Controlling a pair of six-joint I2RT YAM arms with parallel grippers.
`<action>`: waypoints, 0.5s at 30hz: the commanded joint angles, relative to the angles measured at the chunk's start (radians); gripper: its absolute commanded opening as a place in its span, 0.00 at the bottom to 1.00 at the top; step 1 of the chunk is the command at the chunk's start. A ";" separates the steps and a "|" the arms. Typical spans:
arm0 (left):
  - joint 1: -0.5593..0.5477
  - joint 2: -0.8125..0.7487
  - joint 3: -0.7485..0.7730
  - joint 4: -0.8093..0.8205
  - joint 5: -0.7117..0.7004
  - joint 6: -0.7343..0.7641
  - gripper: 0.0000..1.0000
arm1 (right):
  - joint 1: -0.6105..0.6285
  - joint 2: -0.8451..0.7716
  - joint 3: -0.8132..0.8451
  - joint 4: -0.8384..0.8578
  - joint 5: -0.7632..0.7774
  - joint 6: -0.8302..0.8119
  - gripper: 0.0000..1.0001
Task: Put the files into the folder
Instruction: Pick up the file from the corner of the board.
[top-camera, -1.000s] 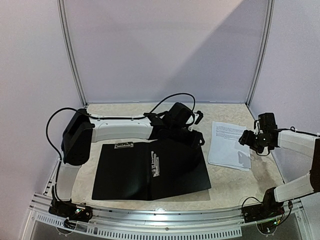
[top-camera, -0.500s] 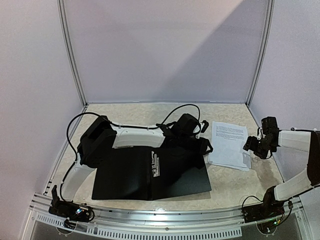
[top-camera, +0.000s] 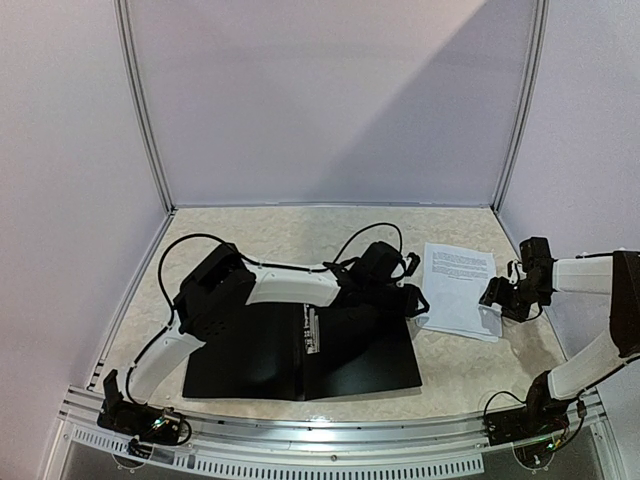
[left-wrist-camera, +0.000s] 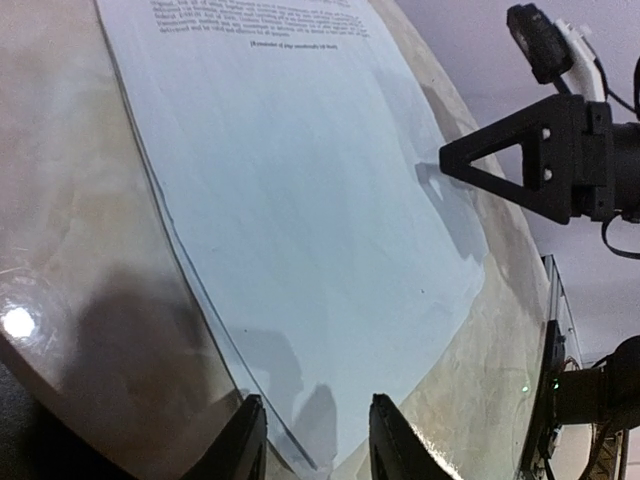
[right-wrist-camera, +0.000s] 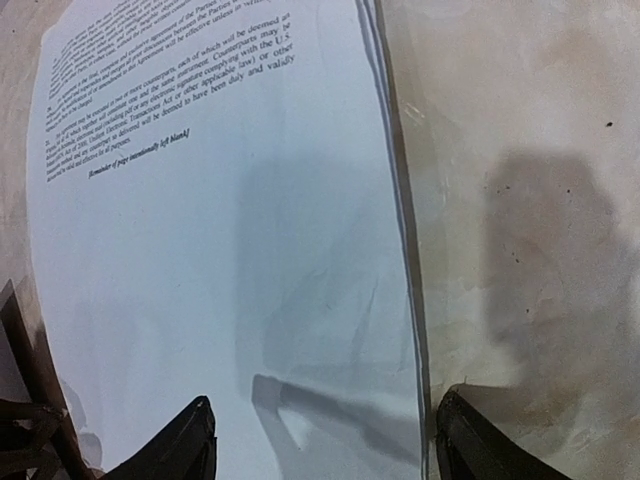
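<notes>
Pale lilac walls (top-camera: 330, 100) box in the beige marbled worktop (top-camera: 290, 228), where I see the large flat black folder (top-camera: 250, 355) lying flat near the front edge. The thin white printed paper files (top-camera: 455, 285) rest just beside its far right corner, outside it. The left gripper (left-wrist-camera: 310, 445) sits low at the files' left edge, jaws partly apart with nothing clamped, while the right gripper (right-wrist-camera: 325, 445) stands wide apart astride their right edge, holding nothing.
</notes>
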 joint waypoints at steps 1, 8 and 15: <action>-0.012 0.037 0.027 0.033 0.027 -0.031 0.35 | -0.003 -0.001 -0.020 -0.018 -0.036 0.010 0.74; -0.011 0.055 0.033 0.038 0.037 -0.048 0.32 | -0.003 -0.063 -0.028 -0.022 -0.059 0.025 0.73; -0.011 0.062 0.034 0.035 0.041 -0.055 0.31 | -0.004 -0.100 -0.024 -0.030 -0.082 0.041 0.73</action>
